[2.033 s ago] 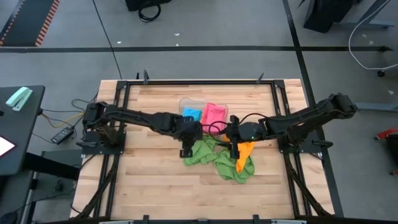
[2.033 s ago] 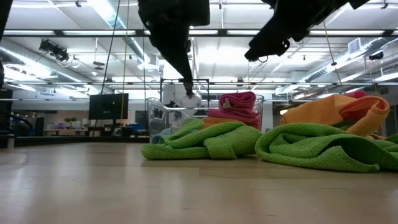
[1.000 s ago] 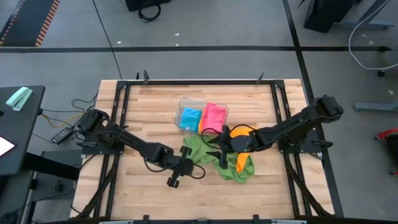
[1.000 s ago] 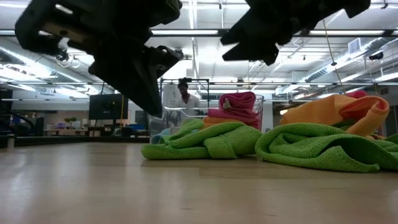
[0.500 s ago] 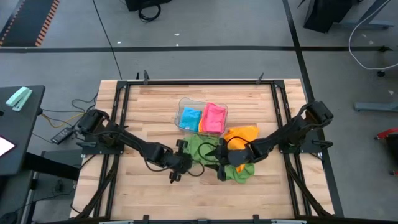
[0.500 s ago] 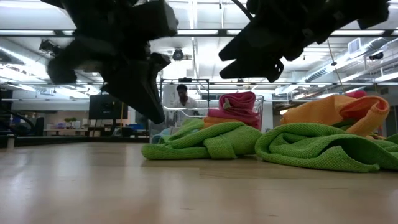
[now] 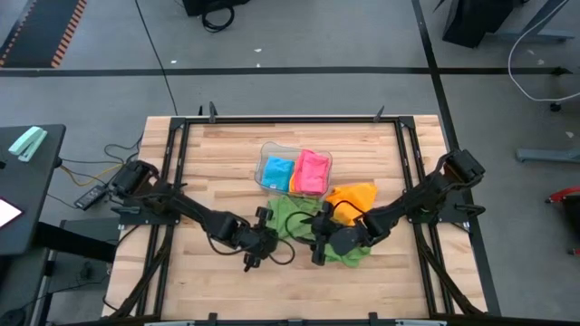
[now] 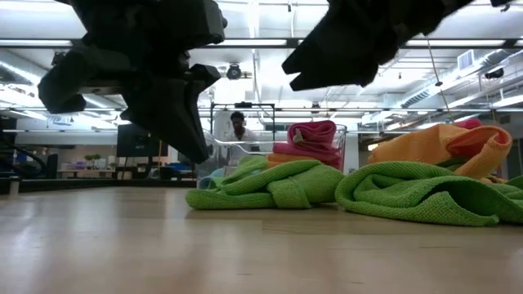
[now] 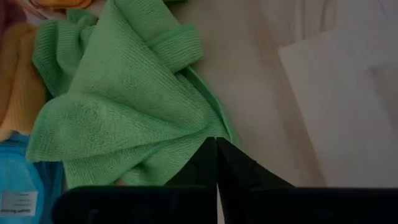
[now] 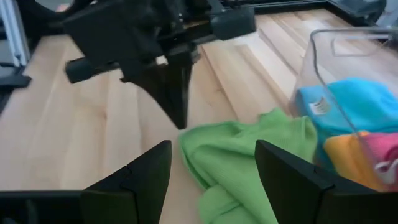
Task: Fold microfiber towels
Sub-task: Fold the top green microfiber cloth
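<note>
right wrist view — green towel (image 10: 249,149) lies just ahead of the right gripper (image 10: 211,171), jaws spread; left gripper (image 10: 177,102), clenched empty, beside the towel's edge

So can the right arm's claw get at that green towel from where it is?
Probably yes. The right gripper hangs open just above the green towel with nothing between them. The left gripper, shut, hovers by the towel's near edge and might crowd it.
</note>
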Available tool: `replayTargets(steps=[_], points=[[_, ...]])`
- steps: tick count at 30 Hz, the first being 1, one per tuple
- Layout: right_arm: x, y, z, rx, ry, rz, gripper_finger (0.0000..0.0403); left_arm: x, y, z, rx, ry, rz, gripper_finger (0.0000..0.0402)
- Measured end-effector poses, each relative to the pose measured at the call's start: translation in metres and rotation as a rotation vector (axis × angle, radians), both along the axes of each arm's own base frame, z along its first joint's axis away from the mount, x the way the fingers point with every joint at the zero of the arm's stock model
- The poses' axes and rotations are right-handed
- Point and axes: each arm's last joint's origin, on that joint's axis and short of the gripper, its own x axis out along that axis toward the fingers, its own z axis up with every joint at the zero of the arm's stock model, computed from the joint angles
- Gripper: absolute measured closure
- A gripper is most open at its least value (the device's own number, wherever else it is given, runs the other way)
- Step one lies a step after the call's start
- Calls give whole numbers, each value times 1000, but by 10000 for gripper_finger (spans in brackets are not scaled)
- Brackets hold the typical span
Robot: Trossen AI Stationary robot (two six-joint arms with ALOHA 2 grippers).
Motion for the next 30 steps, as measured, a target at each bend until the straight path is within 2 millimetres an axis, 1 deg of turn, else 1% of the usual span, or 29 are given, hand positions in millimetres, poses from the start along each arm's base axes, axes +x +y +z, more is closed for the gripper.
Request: replayTargets(steps=[2,6,10,13,17,21,26,30], points=[[3,2,7,-3,-11,5,162,-3,-7,0,-5,-2,-13,385],[5,3,11,-13,-16,11,162,-9,-20,0,-32,-5,-22,383],[9,-5,11,-41,-2,1,162,-13,-33,2,-60,-38,-48,395],[13,-11,13,-7,3,3,162,-10,-41,6,-104,-108,-61,389],[17,-7,24,39,4,1,162,-6,-43,10,-148,-157,-41,368],[16,2,34,51,9,-24,162,-6,-43,10,-206,-163,29,360],[12,10,34,69,-9,-48,162,-6,-43,11,-226,-165,49,367],[10,13,33,95,-6,-60,162,-6,-43,11,-279,-170,106,379]])
